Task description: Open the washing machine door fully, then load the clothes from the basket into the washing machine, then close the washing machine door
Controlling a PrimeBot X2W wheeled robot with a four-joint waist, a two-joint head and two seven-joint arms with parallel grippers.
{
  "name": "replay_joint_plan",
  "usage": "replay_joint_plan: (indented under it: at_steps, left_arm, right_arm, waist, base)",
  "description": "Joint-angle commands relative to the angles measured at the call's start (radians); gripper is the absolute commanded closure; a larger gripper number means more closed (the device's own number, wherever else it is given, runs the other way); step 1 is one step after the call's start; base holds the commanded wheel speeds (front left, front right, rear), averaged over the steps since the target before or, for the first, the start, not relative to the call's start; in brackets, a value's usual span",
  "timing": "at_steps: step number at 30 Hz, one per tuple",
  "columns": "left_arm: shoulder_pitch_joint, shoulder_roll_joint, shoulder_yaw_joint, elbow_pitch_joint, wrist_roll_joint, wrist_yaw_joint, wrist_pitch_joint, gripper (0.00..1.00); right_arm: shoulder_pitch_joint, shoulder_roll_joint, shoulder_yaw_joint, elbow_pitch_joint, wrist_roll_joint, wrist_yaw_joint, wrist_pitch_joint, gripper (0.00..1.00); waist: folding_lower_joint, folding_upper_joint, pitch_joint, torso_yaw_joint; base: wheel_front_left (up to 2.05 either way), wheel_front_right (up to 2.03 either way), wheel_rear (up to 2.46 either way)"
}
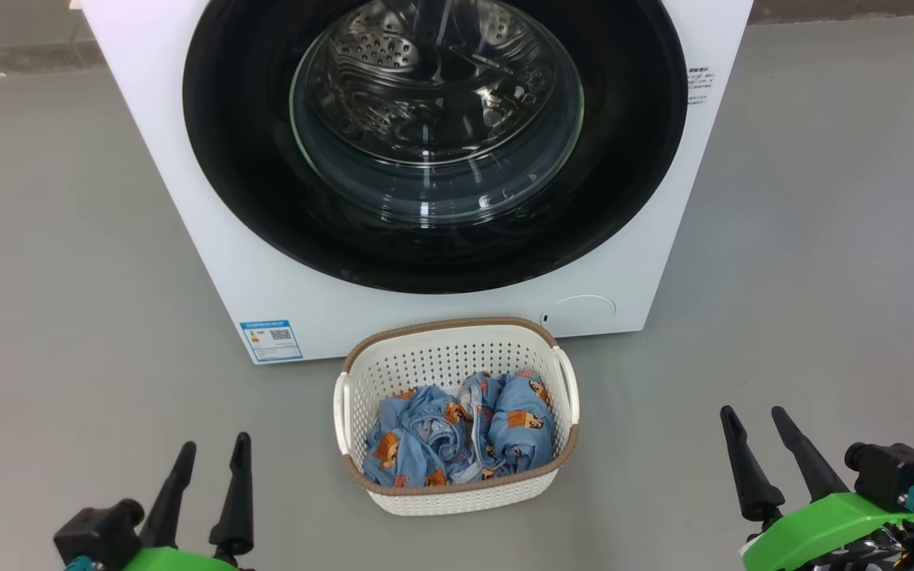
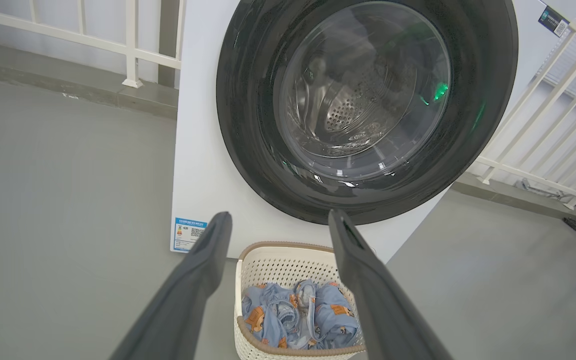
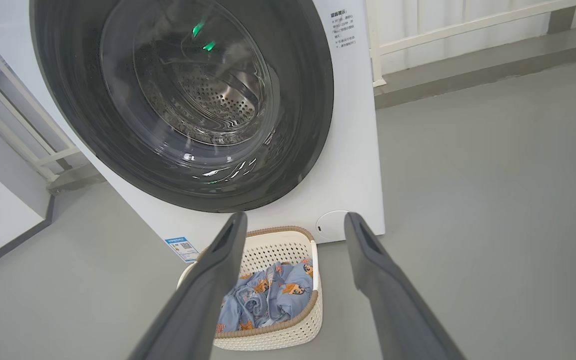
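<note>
The white washing machine (image 1: 330, 309) stands ahead on the floor, its black-rimmed round door (image 1: 631, 159) shut flat against the front. The steel drum shows through the door's glass. Right before it sits the cream basket (image 1: 457, 496), and the light blue clothes (image 1: 457, 436) with orange bears lie bunched inside. My left gripper (image 1: 215, 446) hangs open low at the left, well short of the basket. My right gripper (image 1: 751, 414) is open low at the right. Both hold nothing. The wrist views look at the door (image 2: 248, 125) (image 3: 307, 100) and basket (image 2: 288, 255) (image 3: 268, 340).
Grey floor spreads on both sides of the machine. A white railing (image 2: 133, 50) runs behind its left side and another railing (image 2: 542, 125) to its right. A blue energy sticker (image 1: 270, 339) marks the lower left of the front.
</note>
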Motion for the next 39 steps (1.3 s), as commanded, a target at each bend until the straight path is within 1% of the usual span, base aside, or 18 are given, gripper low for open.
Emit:
replay_joint_plan:
  at_steps: [1, 21, 27, 39]
  left_arm:
    - [-0.049, 0.018, 0.019, -0.019, 0.037, 0.009, -0.021, 0.0]
    - [-0.063, 0.02, -0.006, 0.015, 0.244, 0.025, -0.081, 0.0]
    - [-0.068, 0.019, -0.012, 0.022, 0.302, 0.037, -0.098, 0.0]
    - [-0.071, 0.017, -0.007, 0.031, 0.295, 0.047, -0.1, 0.0]
  right_arm:
    - [-0.046, -0.008, 0.024, -0.037, -0.04, -0.001, -0.013, 0.0]
    - [-0.044, -0.013, 0.033, -0.082, -0.263, -0.001, -0.039, 0.0]
    - [-0.044, -0.017, 0.037, -0.095, -0.326, -0.001, -0.049, 0.0]
    - [-0.041, -0.012, 0.031, -0.097, -0.318, -0.001, -0.048, 0.0]
  waist:
    - [0.0, 0.0, 0.001, 0.001]
    - [0.0, 0.0, 0.009, 0.007]
    - [0.0, 0.0, 0.012, 0.008]
    - [0.0, 0.0, 0.01, 0.008]
  base:
    - [0.0, 0.0, 0.0]
    - [0.0, 0.0, 0.0]
    - [0.0, 0.0, 0.0]
    - [0.0, 0.0, 0.0]
